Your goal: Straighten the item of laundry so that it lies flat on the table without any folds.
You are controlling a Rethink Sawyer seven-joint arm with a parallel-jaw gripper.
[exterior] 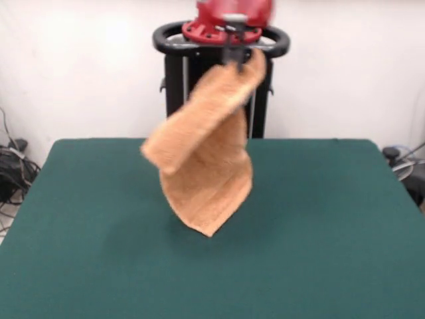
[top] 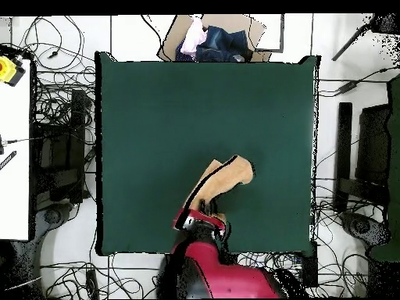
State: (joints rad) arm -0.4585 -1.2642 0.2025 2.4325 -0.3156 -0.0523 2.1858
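Overhead, hand (exterior: 236, 54) clenched on hanging towel (exterior: 202, 159), fingers blurred, towel folds hidden, table (exterior: 319, 219) beneath

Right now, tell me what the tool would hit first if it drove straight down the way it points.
The orange-tan terry cloth towel it already clamps hangs directly beneath the tool, so that comes first; under it lies the dark green felt table. The towel's lowest corner looks near the surface, though depth is unclear.

- We find no readable text, label, brand, number or sign anywhere, neither on the towel (exterior: 206, 159) nor around the table (exterior: 332, 219).
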